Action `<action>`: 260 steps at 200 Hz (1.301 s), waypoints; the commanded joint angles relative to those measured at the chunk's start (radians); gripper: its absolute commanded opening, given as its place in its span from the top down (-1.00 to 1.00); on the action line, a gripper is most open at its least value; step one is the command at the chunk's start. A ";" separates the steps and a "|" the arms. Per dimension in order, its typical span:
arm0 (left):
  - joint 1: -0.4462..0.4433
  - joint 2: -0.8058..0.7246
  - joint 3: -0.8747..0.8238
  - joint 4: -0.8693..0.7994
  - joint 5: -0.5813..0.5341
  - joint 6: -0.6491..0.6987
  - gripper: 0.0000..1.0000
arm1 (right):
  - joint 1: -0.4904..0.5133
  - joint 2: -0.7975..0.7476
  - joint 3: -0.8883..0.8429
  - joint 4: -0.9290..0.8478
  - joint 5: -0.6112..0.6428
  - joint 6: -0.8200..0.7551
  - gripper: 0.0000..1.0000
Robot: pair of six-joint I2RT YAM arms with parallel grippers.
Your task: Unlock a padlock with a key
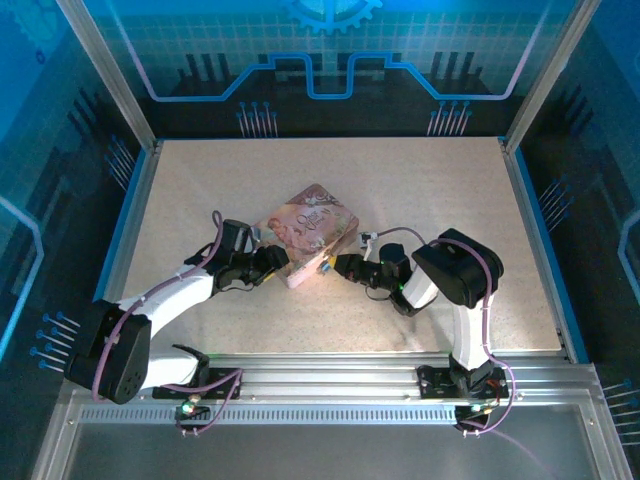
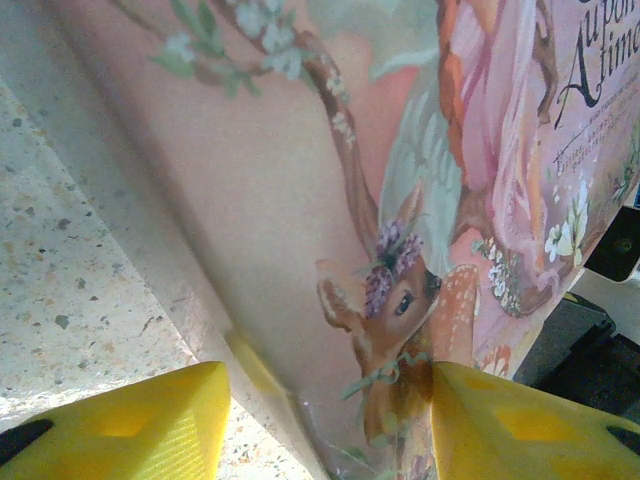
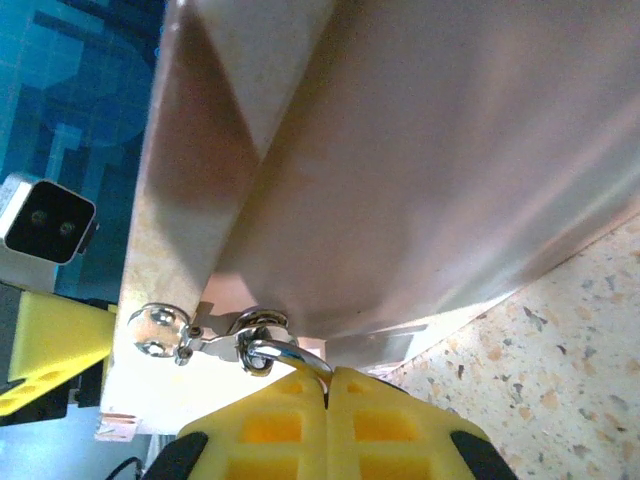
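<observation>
While my right gripper (image 3: 327, 400) is pinched shut on the padlock (image 3: 285, 355), whose thin loop hangs from the latch (image 3: 165, 332), I should turn slowly and not tug. Farther off, my left gripper (image 1: 272, 262) holds the pink tin (image 1: 312, 228) steady, flat on the desk (image 1: 420, 190).

Pink illustrated tin (image 1: 315, 222) sits between left gripper (image 1: 285, 262) and right gripper (image 1: 333, 266), its near-left corner between the left fingers. It's flat, with the bare side wall showing right above the right gripper. Deer-and-blossom print on the lid. Metal hasp (image 3: 215, 338) on the tin's front wall, just up-left of the right fingertips. Speckled beige table (image 1: 430, 190) under both. Blue-lit panels (image 1: 330, 60) beyond, aluminium rail (image 1: 330, 385) behind.
</observation>
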 commanded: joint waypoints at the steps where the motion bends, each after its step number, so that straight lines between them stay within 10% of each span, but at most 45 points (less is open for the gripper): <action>1: -0.002 0.014 -0.044 -0.144 -0.043 0.012 -0.09 | -0.032 0.019 0.043 0.103 0.010 0.063 1.00; 170: 0.001 -0.016 -0.016 -0.158 -0.048 0.010 -0.20 | -0.066 -0.048 -0.005 0.016 0.016 0.129 1.00; 260: 0.031 -0.262 0.069 -0.244 -0.137 0.024 -0.61 | -0.104 -0.439 -0.086 -0.499 -0.025 -0.155 1.00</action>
